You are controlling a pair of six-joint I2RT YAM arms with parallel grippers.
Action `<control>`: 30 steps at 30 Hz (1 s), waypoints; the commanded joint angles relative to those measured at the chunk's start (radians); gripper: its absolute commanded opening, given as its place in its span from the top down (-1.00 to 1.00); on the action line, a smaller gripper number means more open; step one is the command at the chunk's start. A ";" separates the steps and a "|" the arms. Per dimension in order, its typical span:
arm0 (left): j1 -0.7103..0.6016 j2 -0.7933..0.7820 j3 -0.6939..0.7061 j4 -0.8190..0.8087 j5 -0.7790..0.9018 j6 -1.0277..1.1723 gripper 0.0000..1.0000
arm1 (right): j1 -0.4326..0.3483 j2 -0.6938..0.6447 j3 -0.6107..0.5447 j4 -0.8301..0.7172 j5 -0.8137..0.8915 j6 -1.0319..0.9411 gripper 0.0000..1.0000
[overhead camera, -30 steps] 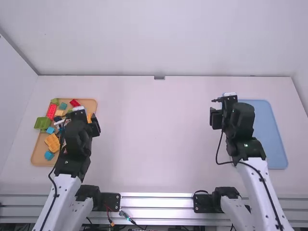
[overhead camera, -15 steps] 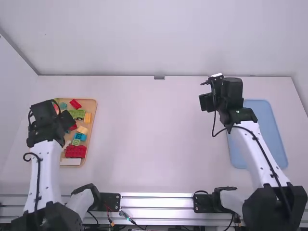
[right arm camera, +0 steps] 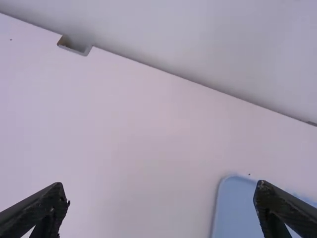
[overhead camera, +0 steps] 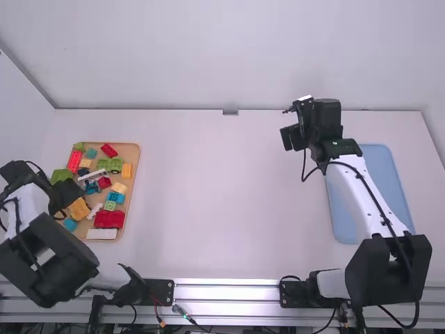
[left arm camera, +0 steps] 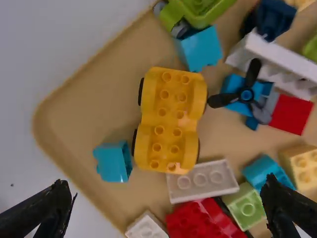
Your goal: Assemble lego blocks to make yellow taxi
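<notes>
My left end effector [overhead camera: 65, 192] hangs open above a yellow car base [left arm camera: 171, 119] on the desk's [overhead camera: 215, 202] tan tray [left arm camera: 89, 94].

The base lies studs up, black wheels at its sides, among loose toy bricks: a light grey brick [left arm camera: 203, 181] just beside one end, a small teal block [left arm camera: 113, 162] near a wheel, a black propeller [left arm camera: 246, 94] across from it. My right end effector [overhead camera: 290, 138], spread wide and empty, is poised between the trays, nearer the blue one [overhead camera: 382, 188].
</notes>
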 commanded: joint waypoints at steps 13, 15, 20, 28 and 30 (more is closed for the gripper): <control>0.027 0.354 0.241 -0.074 0.103 0.183 -0.76 | 0.006 0.010 0.037 0.002 -0.004 0.006 -0.98; 0.025 0.370 0.243 -0.074 0.103 0.178 -0.72 | 0.006 0.010 0.037 0.002 -0.004 0.006 -0.98; 0.014 0.377 0.222 -0.069 0.099 0.177 -0.69 | 0.009 0.010 0.037 0.007 -0.004 0.007 -0.97; -0.054 0.377 0.190 -0.039 0.085 0.188 -0.73 | 0.019 0.010 0.037 0.001 -0.003 0.006 -0.98; -0.087 0.377 0.180 -0.050 -0.039 0.097 -0.73 | 0.020 0.010 0.037 -0.004 -0.004 0.006 -0.98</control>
